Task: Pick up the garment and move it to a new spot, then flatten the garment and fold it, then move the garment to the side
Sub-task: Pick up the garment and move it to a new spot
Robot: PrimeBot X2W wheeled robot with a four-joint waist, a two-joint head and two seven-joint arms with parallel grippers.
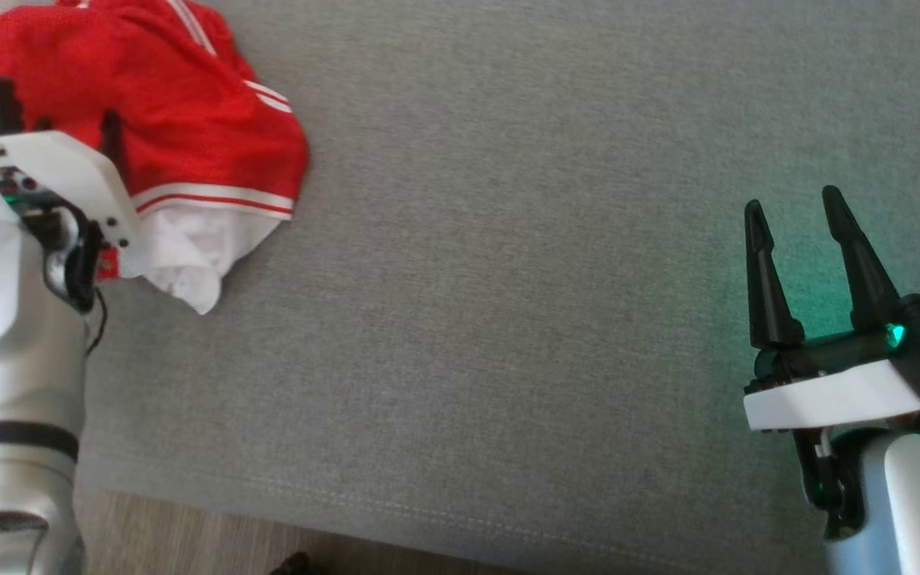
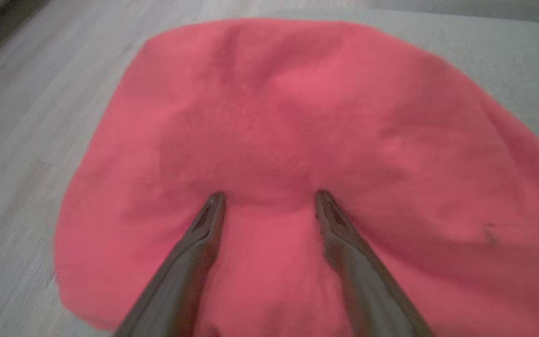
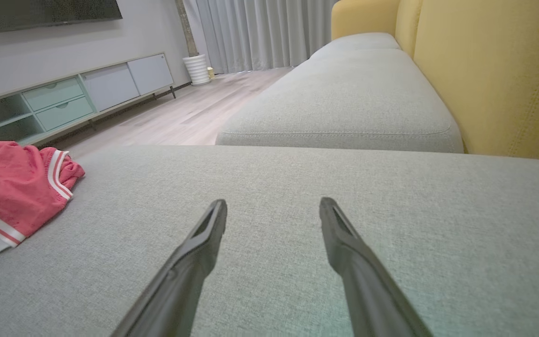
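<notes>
Your left gripper (image 2: 269, 199) has its two dark fingers spread wide, tips set down on the red cloth of the garment (image 1: 188, 120). A low fold of fabric rises between the tips, but nothing is pinched. Your right gripper (image 1: 792, 204) is likewise spread wide and holds nothing. It hovers over bare grey upholstery, well apart from the garment.

The garment is a crumpled heap: red fabric with white-and-red striped trim and a white lining spilling out at one side. It lies at the far left of the sofa seat (image 1: 508, 279), close to that seat's edge.

By the look of it the task is at its first step. The garment has not been lifted, and moving, flattening, folding and setting aside are all left to do.

The wide stretch of seat between the two grippers carries nothing, so there is room to lay the cloth out. A wooden floor (image 1: 188, 535) runs beside and in front of the seat. With the heap so near the edge, a loose grip could let it slide off. In the right wrist view a yellow backrest (image 3: 498, 75) bounds the seat, and a low cabinet (image 3: 63, 98) and pale curtains (image 3: 260, 32) stand far off.
</notes>
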